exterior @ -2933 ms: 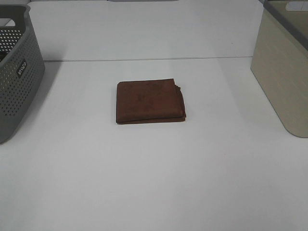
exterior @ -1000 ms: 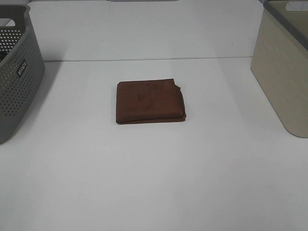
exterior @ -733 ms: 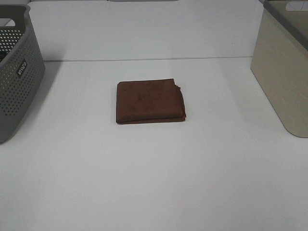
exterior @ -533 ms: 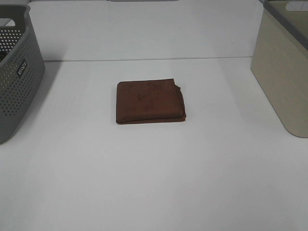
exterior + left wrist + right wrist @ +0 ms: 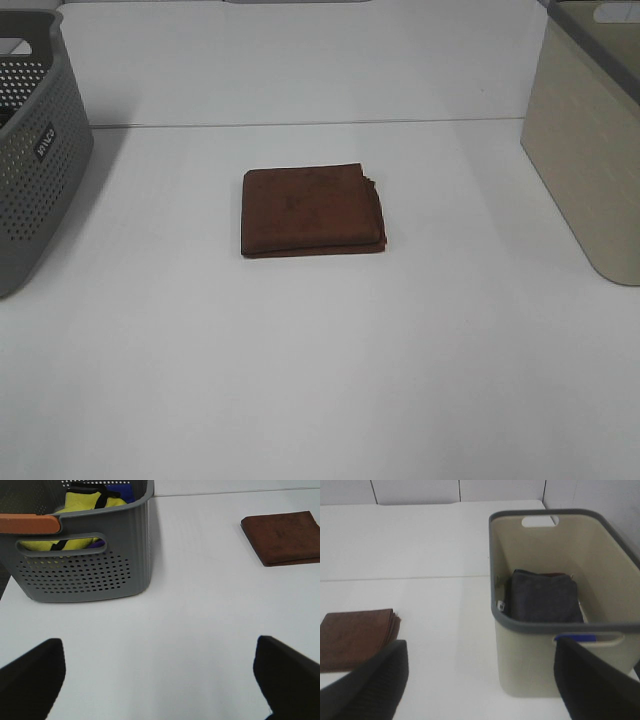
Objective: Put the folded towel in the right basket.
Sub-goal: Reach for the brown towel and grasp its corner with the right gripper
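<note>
The left claw (image 5: 160, 680) stands wide and empty, its dark fingers (image 5: 32, 680) far apart above bare desk (image 5: 300, 400). The right claw (image 5: 480, 690) is spread just as wide and holds nothing. Neither claw shows in the high view.

In that view the towel (image 5: 312, 210) lies flat at the middle of the desk, touching nothing and well apart from both baskets. The right basket (image 5: 590, 170) stands at about 3 o'clock from it and the grey basket (image 5: 35, 180) at about 9 o'clock.

The towel looks light and soft, a limp stack of layers that would sag or unfold if lifted by one corner. Its loose layer ends show at the 3 o'clock side, while the 9 o'clock side looks like a clean fold. A pinch across the whole thickness at an edge, taking every layer, seems the safest hold. The right claw is the nearer one to the right basket.

The desk is white, smooth and flat, so a lower finger should slide under the cloth, though the towel may skid ahead of it.

There is ample room around the towel. The right basket is open-topped and tall-walled, with a grey cloth (image 5: 545, 597) on its floor and space left above it. The grey basket holds a yellow item (image 5: 85, 502).
</note>
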You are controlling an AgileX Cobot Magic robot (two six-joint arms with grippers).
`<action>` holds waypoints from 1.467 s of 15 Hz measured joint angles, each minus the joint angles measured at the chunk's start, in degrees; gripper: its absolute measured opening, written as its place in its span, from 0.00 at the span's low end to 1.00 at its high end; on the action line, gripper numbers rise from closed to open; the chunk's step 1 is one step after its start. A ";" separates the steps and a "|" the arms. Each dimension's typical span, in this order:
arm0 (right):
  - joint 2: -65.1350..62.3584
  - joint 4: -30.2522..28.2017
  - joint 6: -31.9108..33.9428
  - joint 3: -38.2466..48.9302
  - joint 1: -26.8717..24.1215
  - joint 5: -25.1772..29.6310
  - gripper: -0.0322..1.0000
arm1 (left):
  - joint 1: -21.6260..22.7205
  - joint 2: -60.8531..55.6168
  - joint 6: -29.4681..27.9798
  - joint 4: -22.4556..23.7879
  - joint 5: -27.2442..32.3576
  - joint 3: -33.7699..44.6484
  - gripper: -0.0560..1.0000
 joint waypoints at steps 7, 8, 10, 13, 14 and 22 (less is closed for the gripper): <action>38.45 0.69 -0.06 -24.92 0.00 -2.46 0.77 | 0.00 0.00 0.00 0.00 0.00 0.00 0.97; 43.89 1.72 -0.57 -30.14 0.00 -0.57 0.77 | 0.00 0.00 0.00 0.00 0.00 0.00 0.97; 54.20 4.58 -3.67 -39.59 0.00 2.69 0.77 | 0.00 0.00 0.00 0.00 0.00 0.00 0.97; 70.42 11.00 -8.42 -55.52 0.23 10.66 0.77 | 0.00 0.00 0.00 0.00 0.00 0.00 0.97; 74.66 11.57 -9.17 -58.90 0.97 13.98 0.77 | 0.00 0.00 0.00 0.00 0.00 0.00 0.97; 95.80 22.46 -9.68 -68.35 11.57 22.29 0.77 | 0.00 0.00 0.00 0.00 0.00 0.00 0.97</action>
